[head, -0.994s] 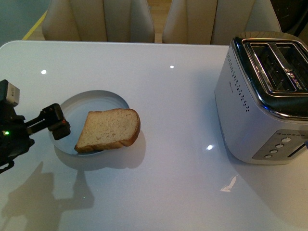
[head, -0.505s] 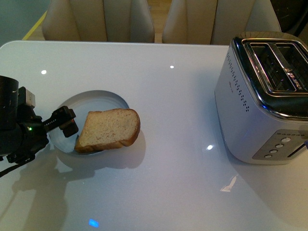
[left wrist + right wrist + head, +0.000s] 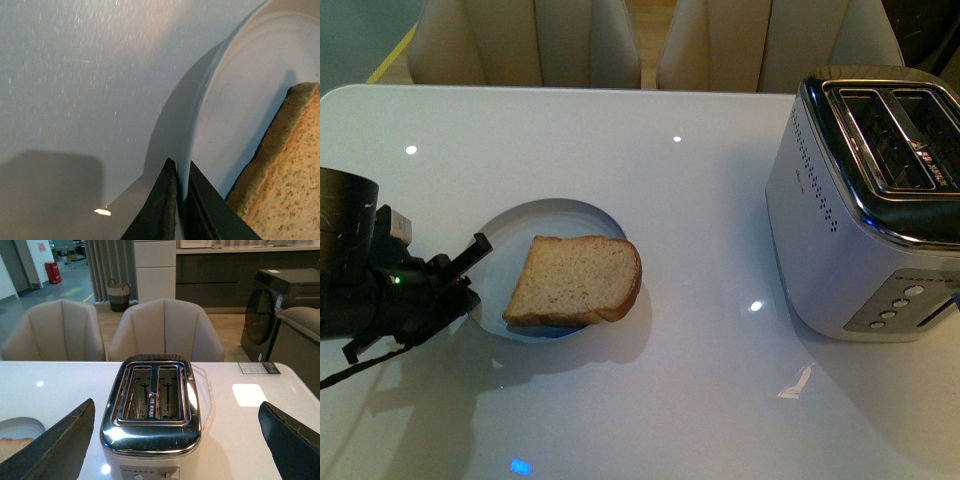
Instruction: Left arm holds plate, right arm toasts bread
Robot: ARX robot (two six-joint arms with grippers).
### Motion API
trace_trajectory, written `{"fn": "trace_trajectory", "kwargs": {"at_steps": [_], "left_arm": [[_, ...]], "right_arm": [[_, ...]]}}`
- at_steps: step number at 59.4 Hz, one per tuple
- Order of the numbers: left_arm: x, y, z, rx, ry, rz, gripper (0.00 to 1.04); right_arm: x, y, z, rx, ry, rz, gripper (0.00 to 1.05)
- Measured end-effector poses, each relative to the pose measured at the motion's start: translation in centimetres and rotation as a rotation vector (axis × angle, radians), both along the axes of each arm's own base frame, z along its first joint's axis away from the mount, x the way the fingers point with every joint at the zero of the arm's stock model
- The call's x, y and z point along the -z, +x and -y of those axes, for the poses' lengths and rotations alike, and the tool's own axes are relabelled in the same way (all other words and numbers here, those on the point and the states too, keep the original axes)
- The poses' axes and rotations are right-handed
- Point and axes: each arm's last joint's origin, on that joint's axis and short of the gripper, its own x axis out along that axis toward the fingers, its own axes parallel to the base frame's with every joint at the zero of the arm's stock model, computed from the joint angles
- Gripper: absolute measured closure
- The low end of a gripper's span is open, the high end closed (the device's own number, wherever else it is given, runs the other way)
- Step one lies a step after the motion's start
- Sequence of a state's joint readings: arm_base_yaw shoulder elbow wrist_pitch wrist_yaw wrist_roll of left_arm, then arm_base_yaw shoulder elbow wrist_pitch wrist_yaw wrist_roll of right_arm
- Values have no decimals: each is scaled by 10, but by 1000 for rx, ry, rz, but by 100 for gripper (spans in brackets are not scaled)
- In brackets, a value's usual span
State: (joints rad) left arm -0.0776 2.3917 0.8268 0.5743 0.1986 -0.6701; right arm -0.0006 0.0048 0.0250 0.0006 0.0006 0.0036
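Observation:
The pale round plate (image 3: 560,222) lies on the white table (image 3: 650,180) left of centre, with the bread slice (image 3: 575,282) on it, reaching over its right rim. My left gripper (image 3: 470,272) is shut on the plate's left rim. In the left wrist view its black fingers (image 3: 197,202) pinch the plate's rim (image 3: 210,105), and the bread (image 3: 287,175) lies close beside them. My right gripper (image 3: 175,440) is wide open and empty, held high and pointing level towards the toaster (image 3: 152,412). It is out of the front view.
The silver two-slot toaster (image 3: 865,190) stands at the table's right, both slots empty, buttons on its near face. Two beige chairs (image 3: 650,40) stand behind the table's far edge. A washing machine (image 3: 280,310) stands beyond.
The left gripper has pushed rightward at the plate's left rim, and the plate with the bread has slid to the right. The toaster has not moved.

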Motion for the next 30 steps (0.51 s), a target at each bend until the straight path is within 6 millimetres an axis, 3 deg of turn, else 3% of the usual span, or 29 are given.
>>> {"fn": "trace_trajectory", "kwargs": {"at_steps": [10,24,30], "left_arm": [[-12,-21,1,-22,-55,-28,102],[-71,-39,-2,-63,-111,38,102],[-106,-45,-2,-88,-128,71,102]], "right_arm": [[0,0,0,0,0,0,9],[0,0,0,0,0,0,9],[0,0,0,0,0,0,9]]}}
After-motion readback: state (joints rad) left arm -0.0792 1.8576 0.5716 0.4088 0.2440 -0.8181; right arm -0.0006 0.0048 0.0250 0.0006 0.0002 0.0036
